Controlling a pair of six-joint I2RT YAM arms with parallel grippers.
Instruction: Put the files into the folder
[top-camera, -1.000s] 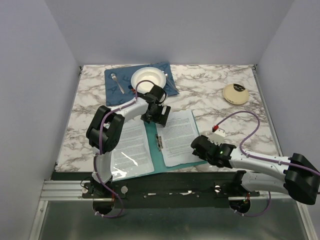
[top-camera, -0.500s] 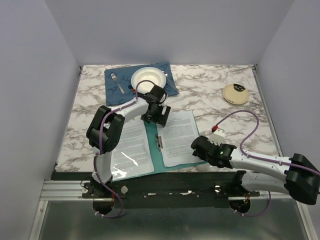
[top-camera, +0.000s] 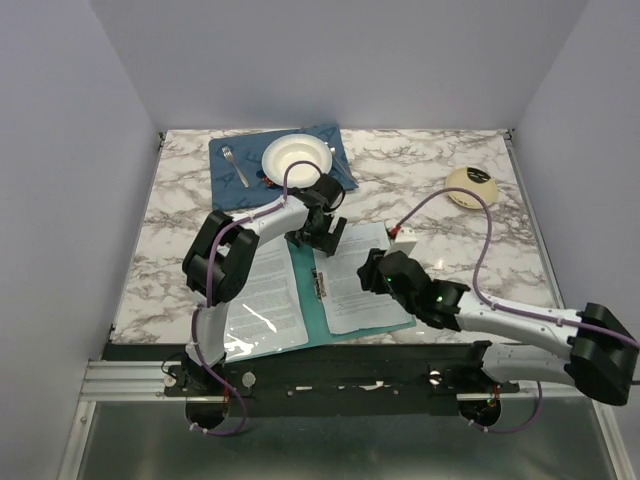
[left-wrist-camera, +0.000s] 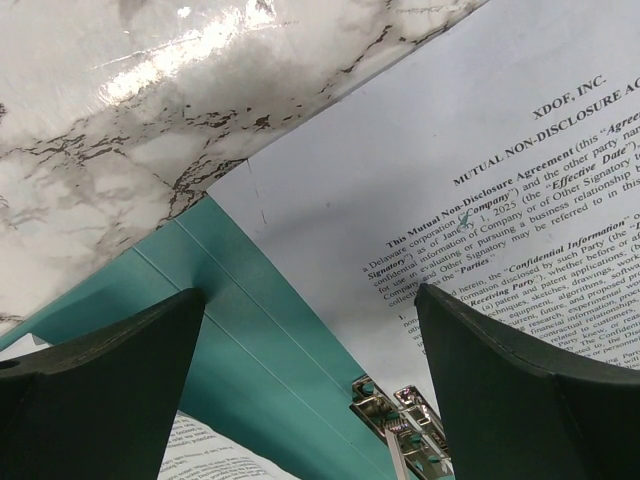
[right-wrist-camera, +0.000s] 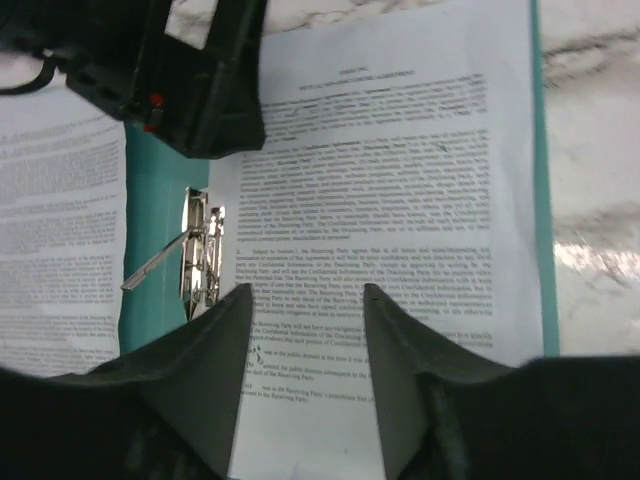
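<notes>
The teal folder (top-camera: 312, 300) lies open on the marble table, its metal clip (top-camera: 320, 284) on the spine. The files (top-camera: 345, 300), white sheets of dense black text, rest on its right half. My left gripper (top-camera: 318, 238) stands open at the folder's far end; the left wrist view shows its gripper (left-wrist-camera: 310, 293) straddling teal folder (left-wrist-camera: 260, 330) and the files' top corner (left-wrist-camera: 400, 170), above the clip (left-wrist-camera: 400, 425). My right gripper (top-camera: 368, 272) hovers over the files, open, nothing between its fingers; in the right wrist view it (right-wrist-camera: 307, 290) sits just right of the clip (right-wrist-camera: 200, 250).
A printed sheet (top-camera: 265, 290) lies under the clear pocket on the folder's left half. At the back left a dark blue placemat (top-camera: 235, 190) carries a white bowl (top-camera: 296, 157) and a fork (top-camera: 234, 165). A round beige object (top-camera: 472, 186) sits at the back right.
My right gripper has moved from the folder's near right corner leftward and away from the bases, onto the middle of the files, its jaws a little narrower. The left gripper turned slightly in place.
</notes>
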